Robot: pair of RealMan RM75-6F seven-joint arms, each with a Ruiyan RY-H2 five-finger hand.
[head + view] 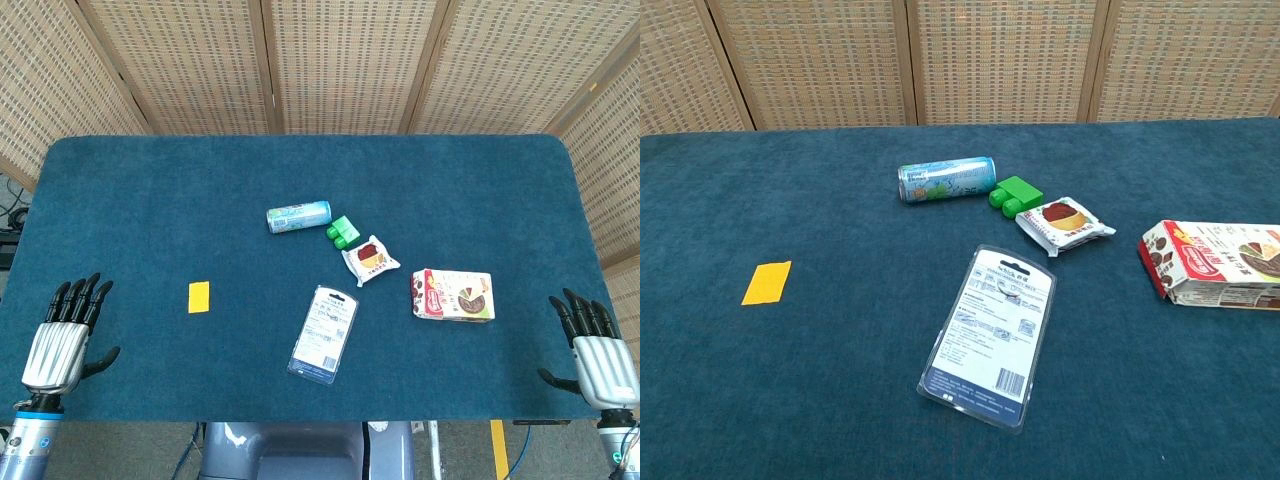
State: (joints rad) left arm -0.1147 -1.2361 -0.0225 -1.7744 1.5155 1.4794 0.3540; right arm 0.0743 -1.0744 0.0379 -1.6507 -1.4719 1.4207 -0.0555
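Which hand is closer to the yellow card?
The left hand. It rests open at the table's near-left edge, just left of the yellow card. The right hand sits open at the far right edge, beyond the box.

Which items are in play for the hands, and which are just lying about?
In play (nearest the hands, nothing held or touched):
- left hand: yellow tag
- right hand: snack box

Lying about:
- can, on its side
- green block
- snack packet
- blister pack
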